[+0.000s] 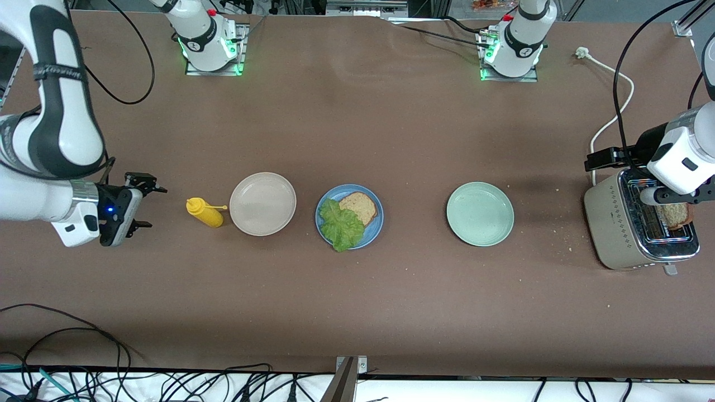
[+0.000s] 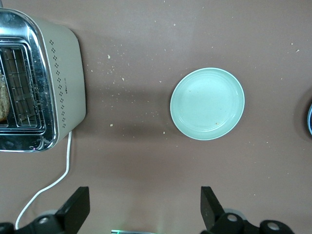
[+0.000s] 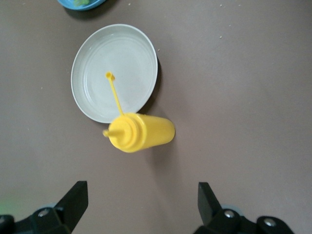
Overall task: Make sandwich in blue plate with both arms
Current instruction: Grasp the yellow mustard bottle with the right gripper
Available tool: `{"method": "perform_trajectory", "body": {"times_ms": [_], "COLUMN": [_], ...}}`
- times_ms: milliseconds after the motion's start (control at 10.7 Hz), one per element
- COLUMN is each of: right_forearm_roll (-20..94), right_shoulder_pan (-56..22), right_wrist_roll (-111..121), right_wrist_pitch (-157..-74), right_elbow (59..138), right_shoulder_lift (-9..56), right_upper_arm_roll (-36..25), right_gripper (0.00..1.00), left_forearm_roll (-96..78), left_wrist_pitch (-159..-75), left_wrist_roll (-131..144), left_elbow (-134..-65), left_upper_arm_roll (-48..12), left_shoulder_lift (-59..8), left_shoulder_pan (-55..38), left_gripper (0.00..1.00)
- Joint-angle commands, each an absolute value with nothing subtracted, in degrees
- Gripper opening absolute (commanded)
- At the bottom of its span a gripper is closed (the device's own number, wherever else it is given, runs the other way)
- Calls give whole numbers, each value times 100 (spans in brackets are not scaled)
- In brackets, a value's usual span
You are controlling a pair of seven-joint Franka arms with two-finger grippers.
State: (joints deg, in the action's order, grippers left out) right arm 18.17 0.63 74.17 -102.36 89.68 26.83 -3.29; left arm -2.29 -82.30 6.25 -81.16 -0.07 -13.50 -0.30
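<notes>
Left tool (image 2: 141, 212) open over table near toaster (image 2: 41, 83), right tool (image 3: 141, 207) open by mustard bottle (image 3: 141, 132), lettuce (image 1: 341, 224) seen from front and right wrist.

1. No text, brand name, number or sign can be read anywhere in these views.
2. The right arm (image 1: 53, 111) carries a dark band with lettering on its upper segment, too small to make out.
3. Each arm base, the right arm's base (image 1: 208, 39) and the left arm's base (image 1: 516, 47), bears a small round dark mark; its content cannot be told.
4. The toaster (image 2: 41, 85) has rows of small printed dots and a tiny mark on its side, which is not legible.
</notes>
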Motion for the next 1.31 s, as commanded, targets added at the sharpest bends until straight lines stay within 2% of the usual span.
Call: {"method": "perform_trajectory", "body": {"times_ms": [0,469,845,1220], "right_forearm_roll": [2625,3584,4848,5614], "right_shoulder_pan": [605,1098,1143,1090], "right_wrist_roll": [9039,10957,11706,11848], "right_wrist_pitch": [-10108,-10099,-10107,-10134], "right_elbow": [8974,8982,9324,9614], "right_shoulder_lift": [3206,4085,4744,4869], "right_upper_arm_roll": [-255,-255,-255,-71], "right_gripper": [100,100,100,100], "left_forearm_roll": [-97,-97,-105,-105], "left_wrist_pitch": [-8253,-8253,-8253,-8209], "left_wrist_roll": [580,580,571,580], "left_elbow": [-8112,-8112,-8156,-8122], "left_upper_arm_roll": [-35,-53,-53,-62], "left_shoulder_lift": [-1327,-1336,-1336,-1310], "left_shoulder_pan": [-62,-61,-53,-53], "left_gripper": [100,100,100,100]}}
